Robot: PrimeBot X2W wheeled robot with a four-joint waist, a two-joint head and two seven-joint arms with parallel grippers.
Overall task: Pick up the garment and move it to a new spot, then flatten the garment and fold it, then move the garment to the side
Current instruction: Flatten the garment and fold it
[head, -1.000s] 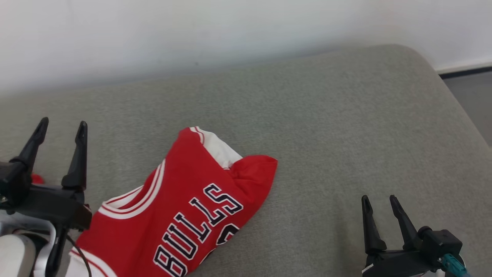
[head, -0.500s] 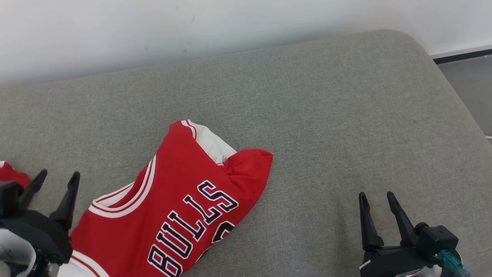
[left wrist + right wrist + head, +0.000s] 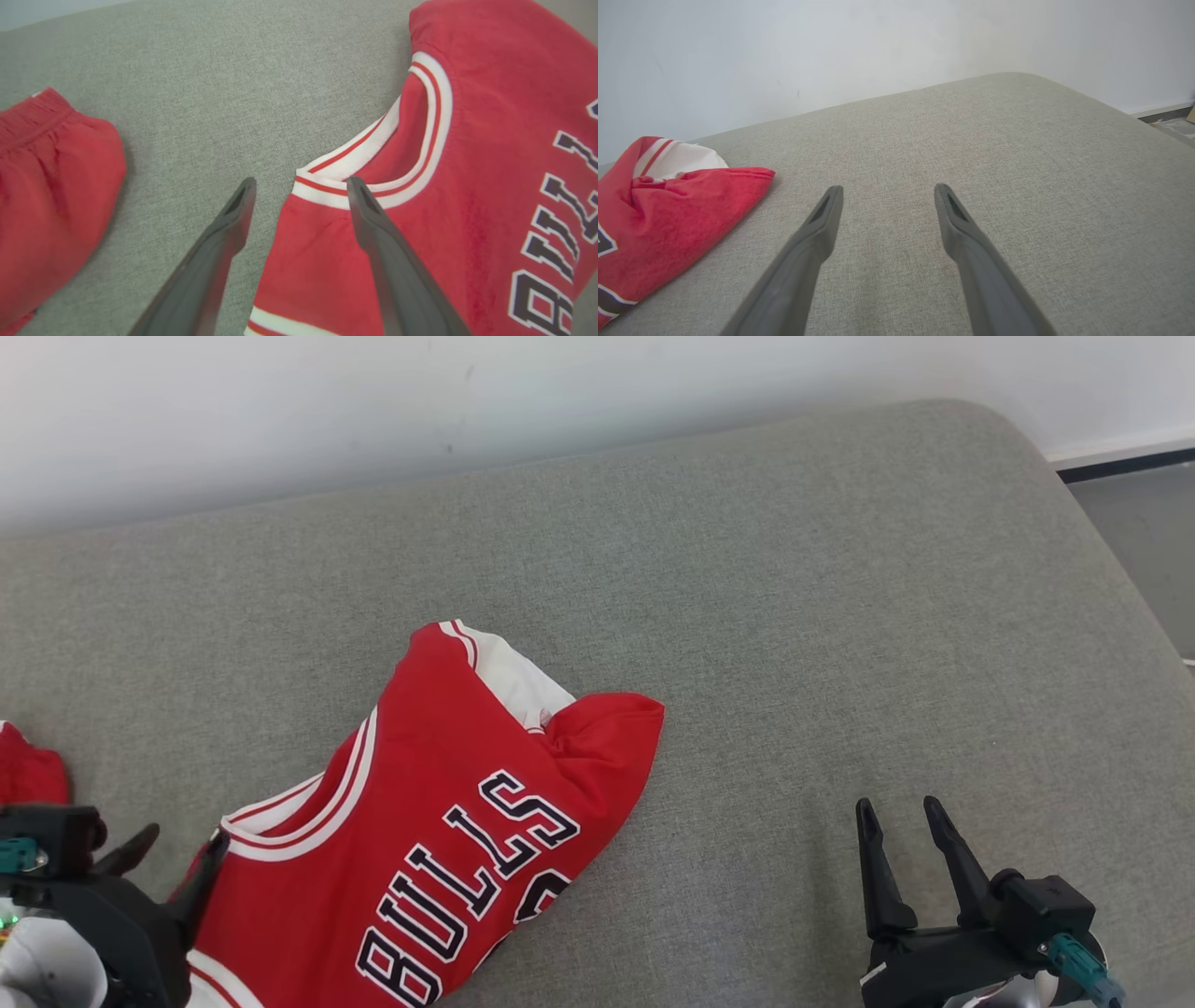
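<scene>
Straddling garment (image 3: 467, 140) collar, left hand (image 3: 301, 182) spread, right hand (image 3: 887, 189) spread over cushion (image 3: 1041, 177)

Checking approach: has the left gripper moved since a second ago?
Yes. Against the red jersey with black lettering, the left gripper came down the view, to the collar's edge.

Red garment (image 3: 448, 821), prob. rumpled, on cushion (image 3: 747, 616)

One garment (image 3: 420, 756); one red cloth (image 3: 28, 775); two grippers (image 3: 184, 840) (image 3: 898, 805); one cushion (image 3: 794, 616).
</scene>
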